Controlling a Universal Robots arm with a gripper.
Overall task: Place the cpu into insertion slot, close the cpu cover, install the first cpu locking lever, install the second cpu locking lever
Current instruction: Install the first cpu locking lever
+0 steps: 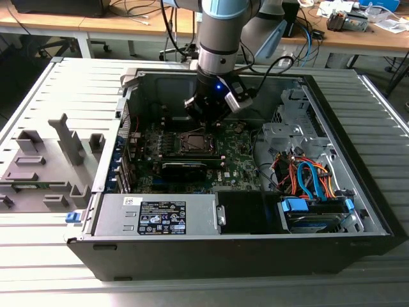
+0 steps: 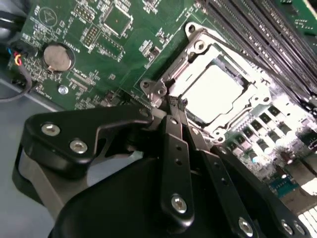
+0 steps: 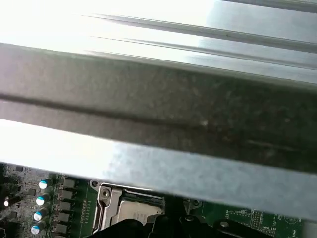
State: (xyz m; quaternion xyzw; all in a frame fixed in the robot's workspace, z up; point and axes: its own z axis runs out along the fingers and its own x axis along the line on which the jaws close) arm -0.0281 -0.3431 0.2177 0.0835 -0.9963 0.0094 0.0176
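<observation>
Your gripper (image 2: 173, 106) has its fingers pressed together, holding nothing, tips at the edge of the insertion slot (image 2: 218, 91) right of centre in the second wrist view. The cpu (image 2: 214, 89) sits inside, cpu cover (image 2: 250, 99) framing it. A sideways slip could scrape the green board (image 2: 99, 59) or jolt the cover.
</observation>
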